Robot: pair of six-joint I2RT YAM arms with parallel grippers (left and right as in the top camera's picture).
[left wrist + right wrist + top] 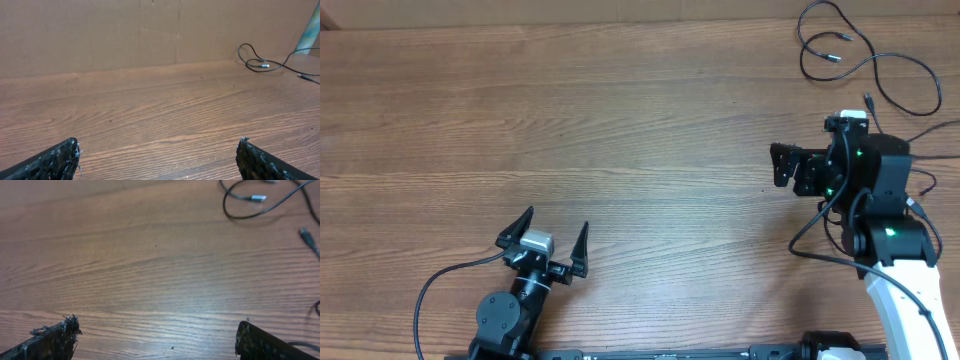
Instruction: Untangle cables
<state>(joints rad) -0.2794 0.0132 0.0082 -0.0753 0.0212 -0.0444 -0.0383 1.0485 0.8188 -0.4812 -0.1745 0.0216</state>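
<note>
Claws both gape wide, gripping nothing: my left claw low and left of centre, my right claw at right. Cables lie looped at upper right, near the bench edge, with open wood spreading leftward.

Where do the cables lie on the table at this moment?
In the overhead view the cables lie loose at the far right corner of the table, beyond the open right gripper.
</note>
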